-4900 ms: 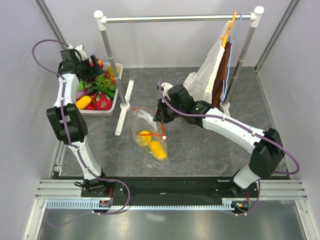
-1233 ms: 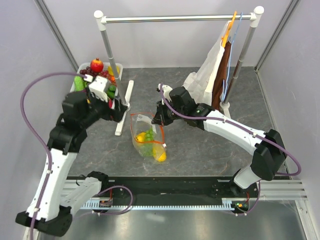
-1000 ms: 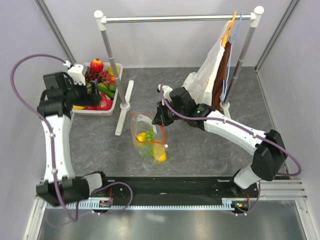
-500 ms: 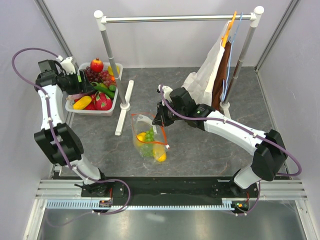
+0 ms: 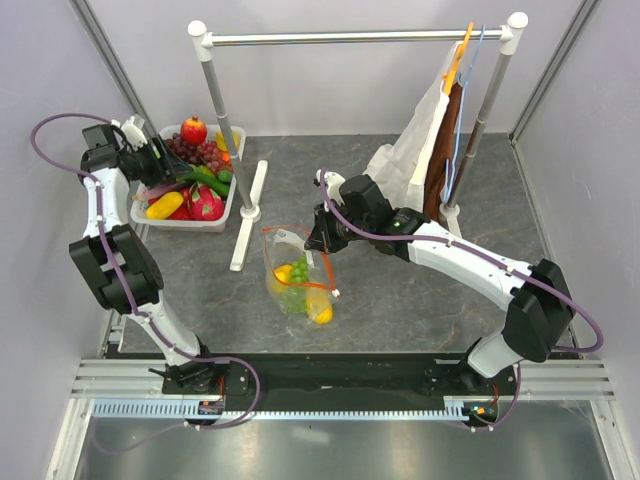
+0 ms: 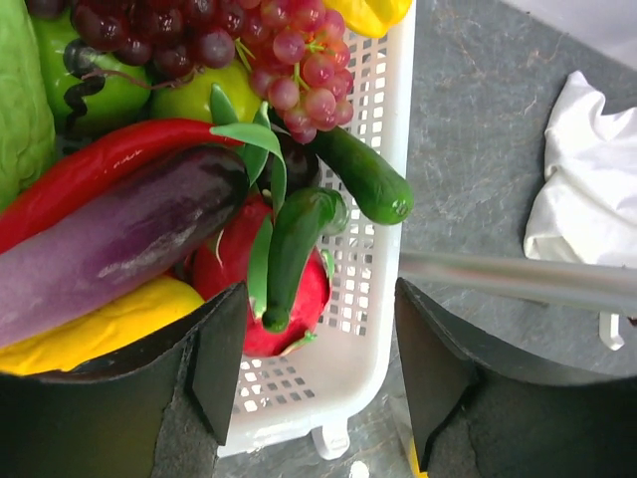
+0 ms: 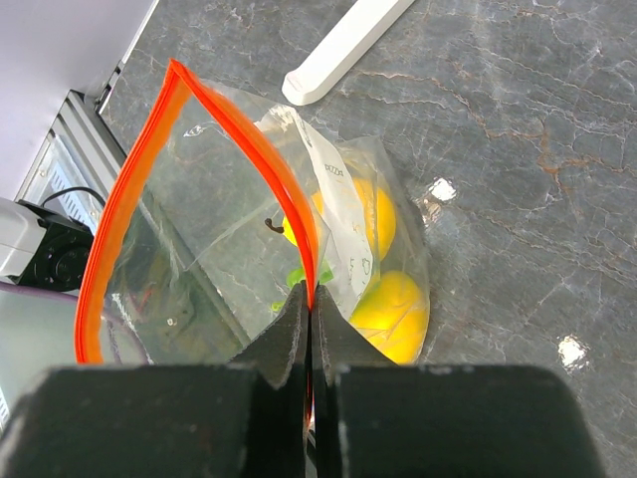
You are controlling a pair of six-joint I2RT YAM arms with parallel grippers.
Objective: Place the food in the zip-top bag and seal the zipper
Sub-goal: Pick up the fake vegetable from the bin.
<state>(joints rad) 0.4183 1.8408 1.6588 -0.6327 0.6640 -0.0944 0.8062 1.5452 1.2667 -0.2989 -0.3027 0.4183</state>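
Observation:
The clear zip-top bag stands open on the table, holding two yellow fruits and green grapes. My right gripper is shut on the bag's orange-red zipper edge and holds the mouth up. In the right wrist view the yellow fruits show through the plastic. My left gripper is open and empty over the white basket. In the left wrist view, the purple eggplant, a red chili, green peppers, purple grapes and a yellow fruit lie in the basket.
A white clothes rack spans the back; its foot lies between the basket and the bag. A white cloth hangs on a hanger at the right. A red apple tops the basket.
My left arm has swung from beside the bag back to the basket, and green grapes now lie in the bag. My right gripper has kept its hold on the zipper edge.

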